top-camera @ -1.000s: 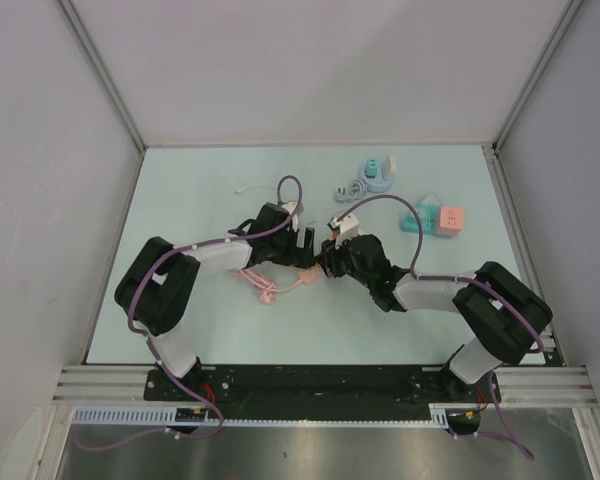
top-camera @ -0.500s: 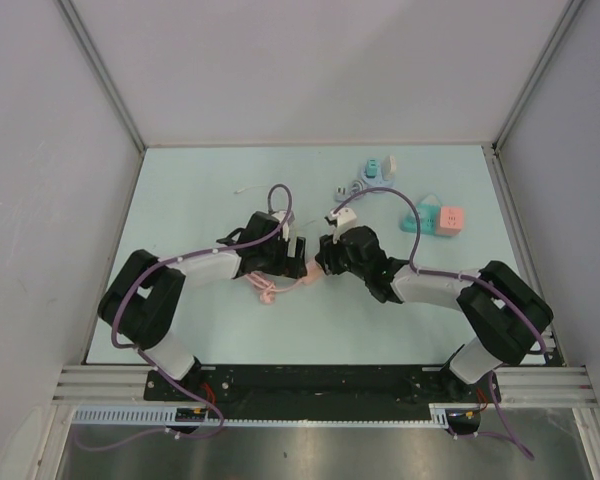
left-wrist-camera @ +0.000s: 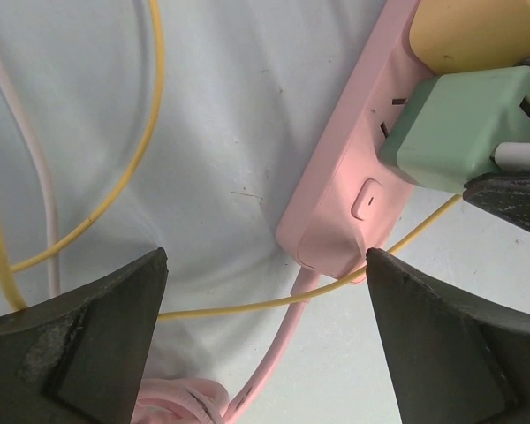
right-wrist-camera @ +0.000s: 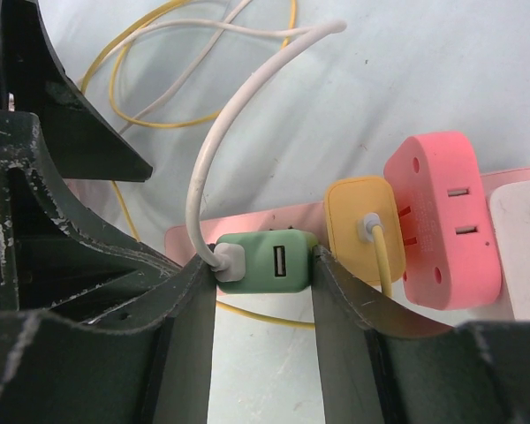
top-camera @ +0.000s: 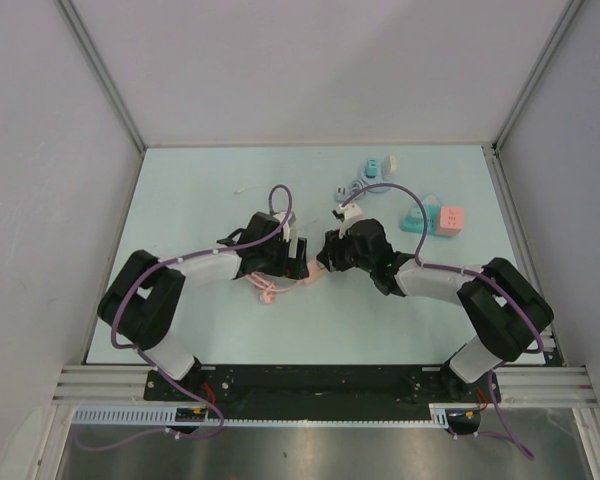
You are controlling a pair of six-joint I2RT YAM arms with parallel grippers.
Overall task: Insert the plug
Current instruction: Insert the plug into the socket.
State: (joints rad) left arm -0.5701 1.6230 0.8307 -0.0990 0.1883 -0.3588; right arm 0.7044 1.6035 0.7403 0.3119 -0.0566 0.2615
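Pale desk [top-camera: 180,200]: right fingers [right-wrist-camera: 349,305] pinch the green plug [right-wrist-camera: 265,261] against the pink power strip [left-wrist-camera: 336,212] directly beneath; left fingers [left-wrist-camera: 79,344] spread wide alongside.

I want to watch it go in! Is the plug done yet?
Almost. The yellow plug already sits in the pink power strip. The right pincer grips the green plug on the strip; the left pincer hangs open nearby. Left: press it home, if needed, and let go.
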